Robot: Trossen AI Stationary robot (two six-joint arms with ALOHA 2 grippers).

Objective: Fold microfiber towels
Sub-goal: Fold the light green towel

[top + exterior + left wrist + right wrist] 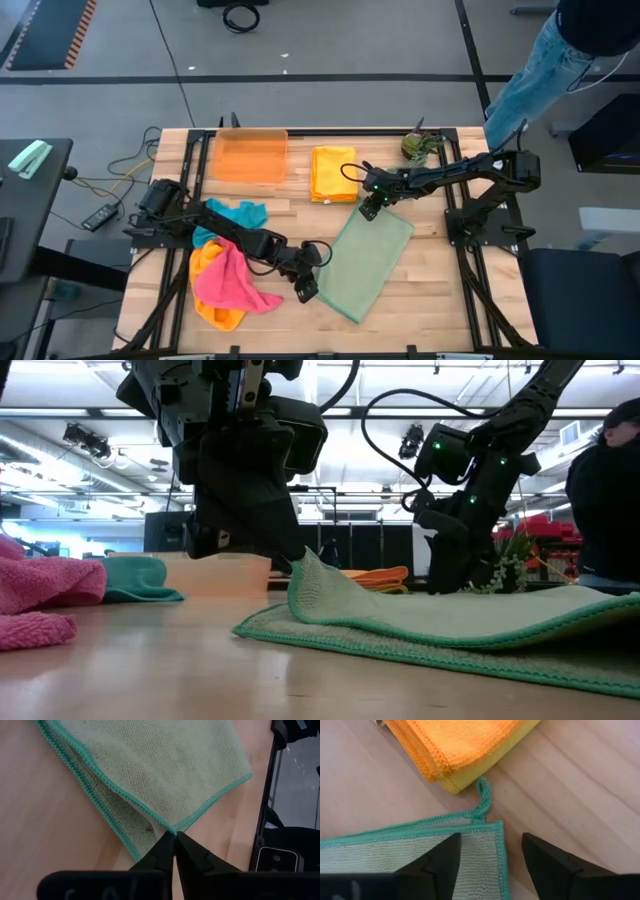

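- Nearest, the left gripper (305,288) has its jaws clenched on a corner of the green towel (372,258); in the left wrist view the two fingertips (167,845) meet exactly on the teal hem at that corner.
- From the pinched corner the green towel spreads away from these jaws over the table (430,300), folded in two layers, with the upper layer lifted a little at the grip, as the low view shows.
- Beside the left arm, behind its jaws, a pink towel (228,279) lies crumpled on an orange towel (212,308), and a blue towel (240,213) lies bunched just beyond them.
- Farther, the right gripper (370,207) stands over the opposite corner of the green towel, with jaws released and spread; the corner and its small teal loop (483,795) lie between and just in front of the fingers.
- Just beyond these jaws lies a folded stack (333,173), an orange cloth on a yellow one.
- Farthest, an orange tray (250,155) sits beside the stack, and a small plant (418,146) at the far edge.
- A person (560,50) stands past the table.
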